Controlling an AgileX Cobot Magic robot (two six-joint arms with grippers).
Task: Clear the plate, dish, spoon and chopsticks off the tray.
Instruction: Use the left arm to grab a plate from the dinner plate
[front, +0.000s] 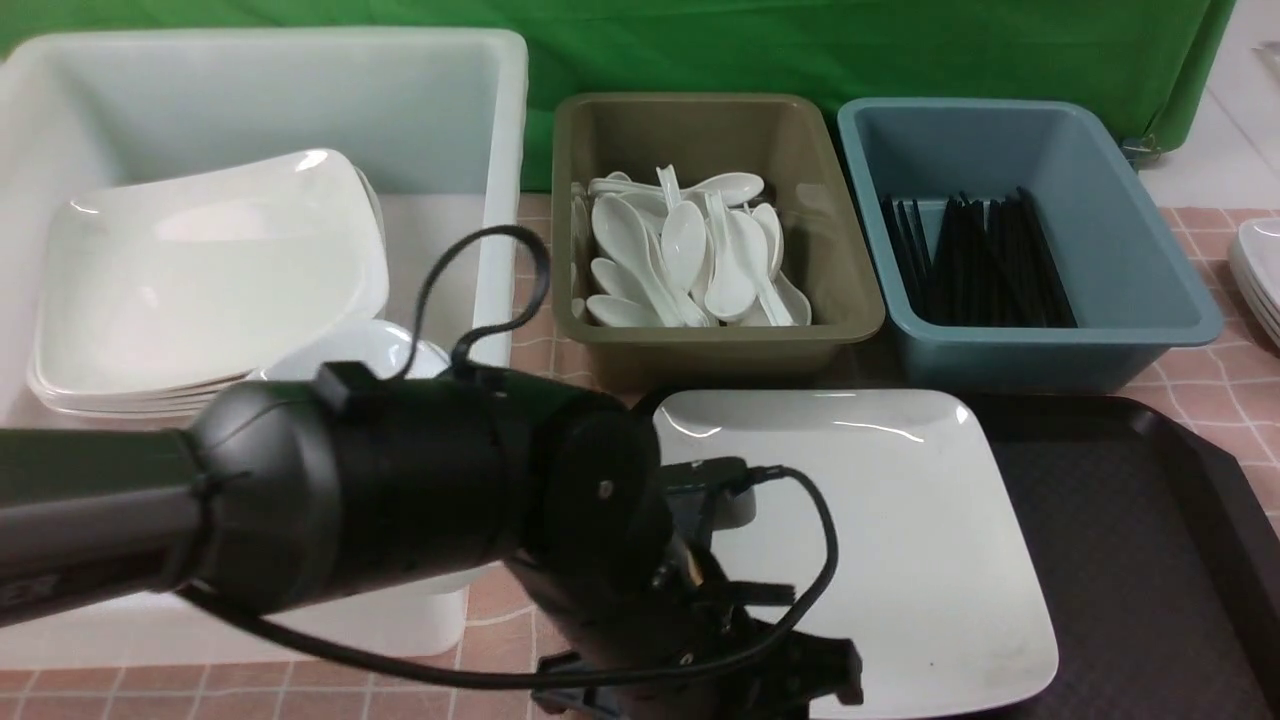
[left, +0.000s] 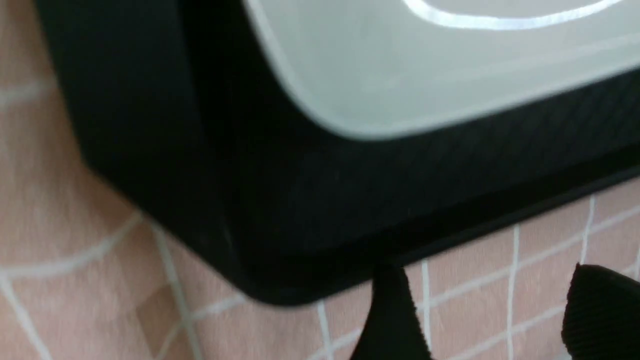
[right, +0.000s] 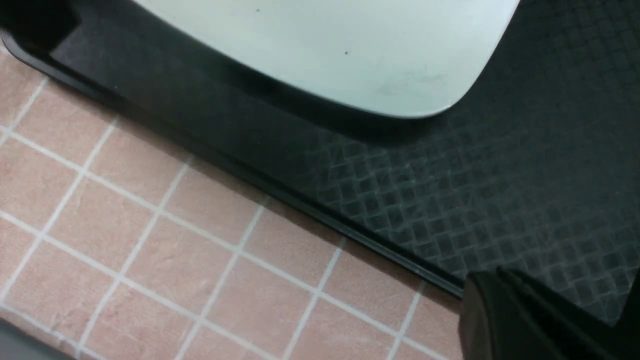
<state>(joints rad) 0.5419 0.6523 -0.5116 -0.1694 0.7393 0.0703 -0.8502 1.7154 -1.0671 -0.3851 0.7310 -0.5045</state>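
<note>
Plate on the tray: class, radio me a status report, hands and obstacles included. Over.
Copy: left hand open, empty, by the tray corner; right hand shut, empty; plate untouched on tray; left arm hides its near corner from front.

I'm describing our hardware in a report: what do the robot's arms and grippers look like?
The left arm is matte black, tubular, with a rounded joint housing and thin black cables looping off it. The left gripper has black ribbed fingers; the right gripper is black too.
</note>
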